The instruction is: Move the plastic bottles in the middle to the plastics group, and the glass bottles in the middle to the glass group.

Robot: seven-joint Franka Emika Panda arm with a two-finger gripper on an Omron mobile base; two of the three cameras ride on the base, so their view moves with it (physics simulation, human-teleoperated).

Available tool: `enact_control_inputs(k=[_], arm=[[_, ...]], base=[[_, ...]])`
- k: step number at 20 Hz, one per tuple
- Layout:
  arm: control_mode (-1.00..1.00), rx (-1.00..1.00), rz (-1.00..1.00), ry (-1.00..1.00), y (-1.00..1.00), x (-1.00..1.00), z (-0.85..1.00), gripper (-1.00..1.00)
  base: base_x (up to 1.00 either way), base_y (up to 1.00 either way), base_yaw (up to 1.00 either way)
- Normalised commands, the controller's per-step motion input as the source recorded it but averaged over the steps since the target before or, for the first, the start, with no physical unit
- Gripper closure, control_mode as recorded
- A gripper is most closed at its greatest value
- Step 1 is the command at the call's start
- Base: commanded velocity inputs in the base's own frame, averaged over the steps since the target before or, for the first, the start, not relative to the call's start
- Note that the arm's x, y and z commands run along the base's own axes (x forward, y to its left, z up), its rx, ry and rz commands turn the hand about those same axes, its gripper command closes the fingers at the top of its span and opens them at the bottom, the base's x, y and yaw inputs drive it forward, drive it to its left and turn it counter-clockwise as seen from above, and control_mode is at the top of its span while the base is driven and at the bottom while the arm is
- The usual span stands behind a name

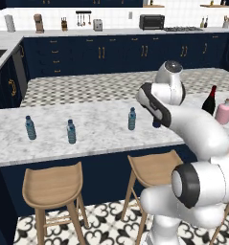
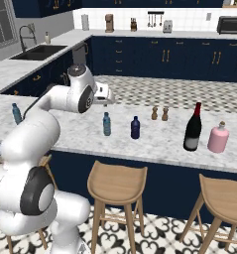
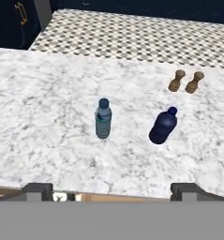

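Observation:
The middle clear bluish water bottle (image 3: 103, 119) (image 2: 106, 124) (image 1: 131, 119) stands upright on the marble counter (image 3: 48, 122). The shorter dark navy bottle (image 3: 163, 126) (image 2: 135, 128) is just to its right. My gripper (image 3: 112, 192) hovers above the counter's front edge, short of both bottles, open with nothing between its fingertips (image 3: 37, 191). The two plastics-group water bottles (image 1: 30, 128) (image 1: 71, 132) stand far left. The tall wine bottle (image 2: 193, 128) (image 1: 210, 100) stands at the right, close beside the pale pink glass bottle (image 2: 218, 138) (image 1: 224, 112).
Two small brown shakers (image 3: 176, 80) (image 3: 194, 82) stand behind the navy bottle. Wooden stools (image 2: 116, 184) (image 1: 51, 186) sit below the counter's front edge. Bare marble lies between the left group and the middle bottles.

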Motion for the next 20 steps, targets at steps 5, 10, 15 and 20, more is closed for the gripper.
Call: enact_control_inputs(k=[5,10,15,20], arm=[[-1.0,-0.01,0.0,0.08,0.0,0.72,-0.35,-1.0],[-1.0,0.0,0.0,0.02,0.0,0.86,-0.67,-1.0],[-1.0,0.0,0.0,0.01,0.11,0.31,-0.66,-1.0],[-1.0,0.0,0.0,-0.01,0.08,0.01,-0.31,-1.0]], base=[[0.0,0.0,0.0],[0.0,0.0,0.0],[0.0,0.0,0.0],[0.0,0.0,0.0]])
